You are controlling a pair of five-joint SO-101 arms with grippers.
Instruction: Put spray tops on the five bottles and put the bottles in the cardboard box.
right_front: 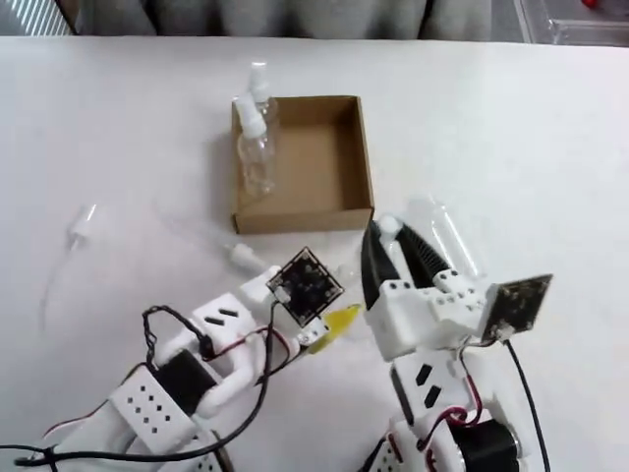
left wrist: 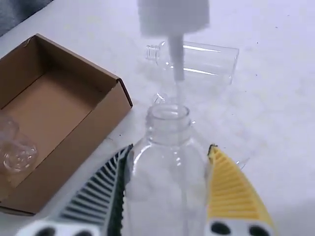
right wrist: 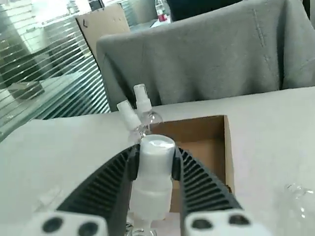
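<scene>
My left gripper (left wrist: 170,152) is shut on a clear bottle (left wrist: 167,172) that stands upright with its neck open. Directly above that neck my right gripper (right wrist: 153,157) is shut on a white spray top (right wrist: 152,182), and the dip tube (left wrist: 176,61) points down at the opening. In the high view the right gripper (right_front: 389,236) holds this spray top (right_front: 390,227) just in front of the cardboard box (right_front: 339,211). Two capped bottles (right_front: 257,138) lean in the box's left side. Another open bottle (right_front: 447,231) lies on the table to the right.
A loose spray top with a long tube (right_front: 84,221) lies at the left of the table, and another spray top (right_front: 244,258) rests by the box's front left corner. Grey chairs (right wrist: 206,54) stand beyond the far table edge.
</scene>
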